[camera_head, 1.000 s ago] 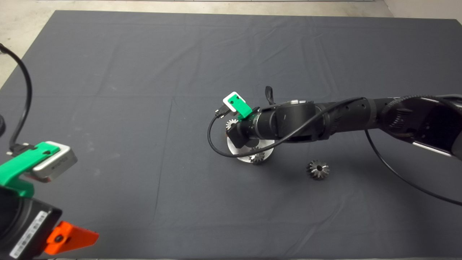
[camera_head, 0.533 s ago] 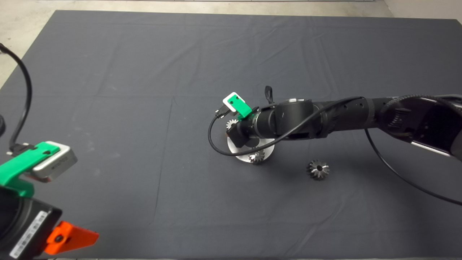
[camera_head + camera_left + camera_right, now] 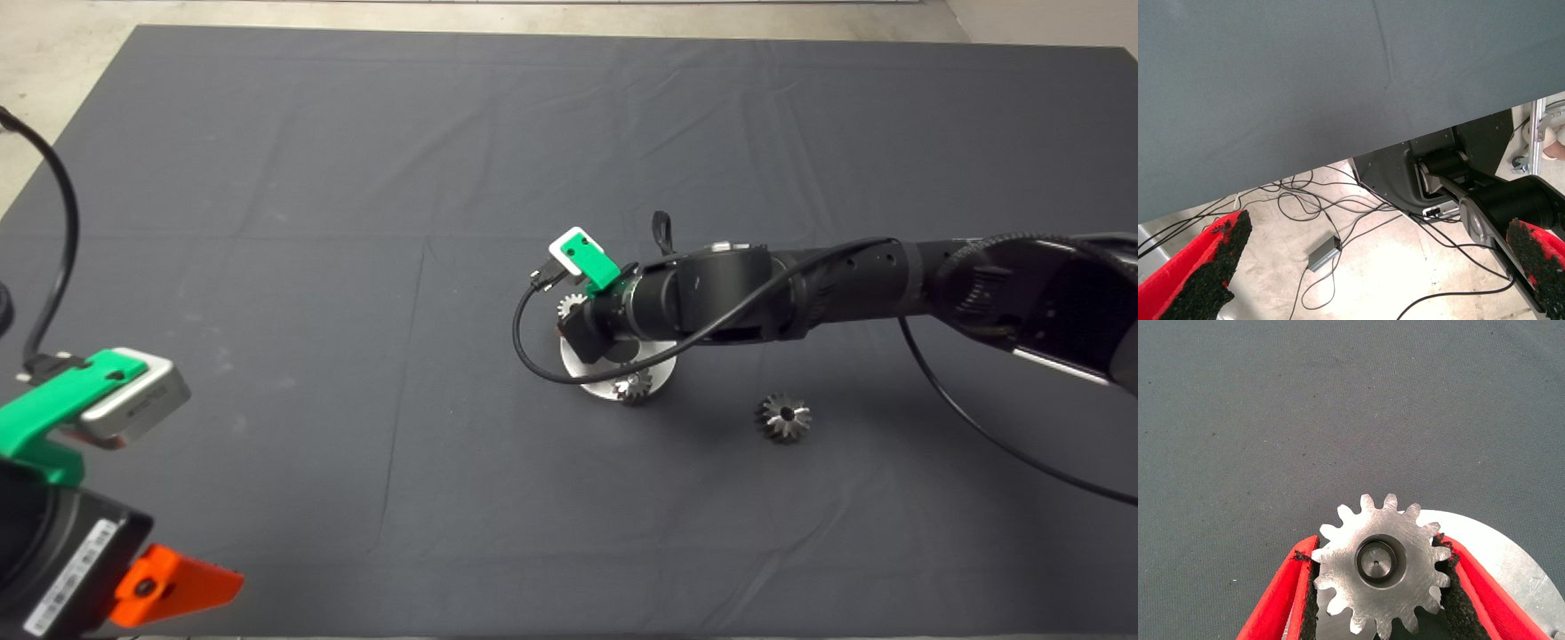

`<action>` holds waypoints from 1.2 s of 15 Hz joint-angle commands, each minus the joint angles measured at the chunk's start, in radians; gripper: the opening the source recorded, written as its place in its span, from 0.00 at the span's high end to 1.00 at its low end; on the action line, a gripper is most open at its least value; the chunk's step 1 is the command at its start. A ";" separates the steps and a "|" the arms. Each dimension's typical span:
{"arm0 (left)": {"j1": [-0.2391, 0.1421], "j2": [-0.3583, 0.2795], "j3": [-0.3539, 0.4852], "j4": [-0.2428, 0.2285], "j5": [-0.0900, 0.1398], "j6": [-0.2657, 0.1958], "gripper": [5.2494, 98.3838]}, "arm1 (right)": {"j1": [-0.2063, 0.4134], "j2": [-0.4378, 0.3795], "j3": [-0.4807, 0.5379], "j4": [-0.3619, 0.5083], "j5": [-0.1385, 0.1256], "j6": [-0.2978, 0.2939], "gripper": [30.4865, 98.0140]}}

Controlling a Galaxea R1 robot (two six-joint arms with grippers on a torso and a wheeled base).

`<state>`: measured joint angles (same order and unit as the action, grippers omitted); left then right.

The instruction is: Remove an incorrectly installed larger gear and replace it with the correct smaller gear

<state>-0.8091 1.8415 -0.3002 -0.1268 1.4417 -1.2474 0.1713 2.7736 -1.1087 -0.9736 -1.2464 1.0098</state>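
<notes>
The smaller gear, grey steel with short straight teeth, sits between my right gripper's red fingers. Both black pads touch its teeth, and a pin shows in its centre hole. It overhangs the edge of a round silver base plate. In the head view the right arm reaches from the right over that plate, and its wrist hides the fingers. A small gear peeks out beside the wrist. The larger gear, flared and dark, lies alone on the mat to the plate's right. My left gripper waits open at the lower left.
Another small gear sits at the plate's near edge. The right arm's black cable loops over the mat left of the plate. The left wrist view looks past the mat's edge to cables on the floor.
The right wrist shifted very slightly over the plate a second ago and has held still since. The gears and the left arm have not moved.
</notes>
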 commanded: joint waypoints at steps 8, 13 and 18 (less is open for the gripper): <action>-0.005 -0.004 0.014 -0.016 0.002 -0.001 0.00 | 0.019 0.002 0.001 0.007 -0.004 -0.008 0.84; -0.005 -0.004 0.012 -0.016 0.002 -0.003 0.00 | 0.011 -0.005 0.006 0.007 -0.004 -0.008 0.75; -0.004 -0.003 0.012 -0.016 0.000 -0.003 0.00 | 0.106 -0.171 0.332 0.044 -0.015 0.025 0.67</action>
<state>-0.8091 1.8396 -0.3000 -0.1268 1.4406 -1.2474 0.1702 2.7292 -1.0134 -0.9736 -1.2560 1.0034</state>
